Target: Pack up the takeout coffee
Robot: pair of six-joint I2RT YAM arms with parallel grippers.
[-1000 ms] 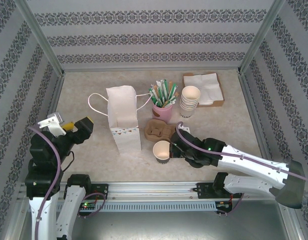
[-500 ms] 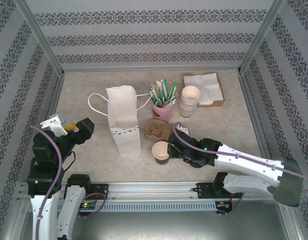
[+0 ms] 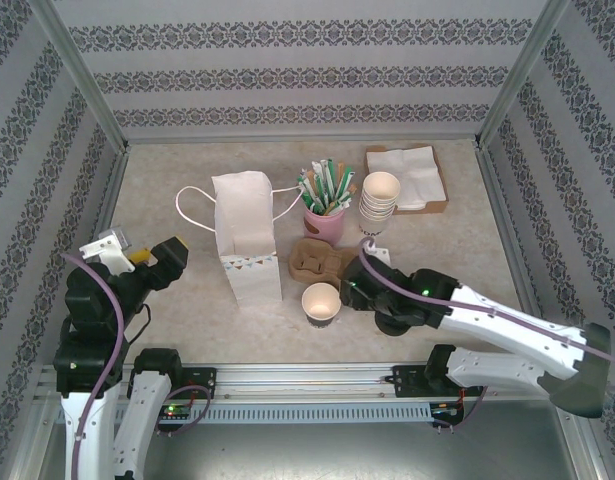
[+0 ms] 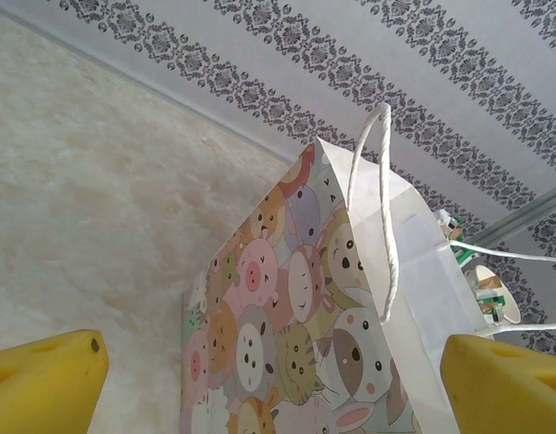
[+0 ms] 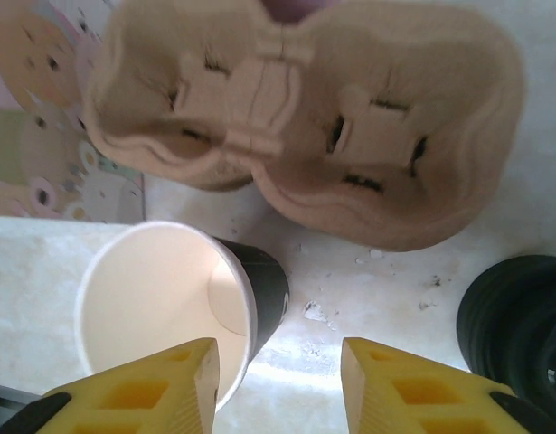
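From the lower right of the top view the right arm reaches low toward the middle. The right gripper (image 3: 349, 293) is partly open and empty, just beside the open-topped takeout coffee (image 3: 321, 301), below the cardboard carrier (image 3: 314, 262). At left, the raised left gripper (image 4: 268, 380) gapes at the paper bag (image 4: 350, 298).

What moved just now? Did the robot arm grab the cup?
The right end effector slid in toward the open dark cup, then drew back a little to the right. Its jaws stand open and it has just let go of the cup's rim. The cup, the paper bag, the cardboard carrier and the left end effector stayed about where they were.
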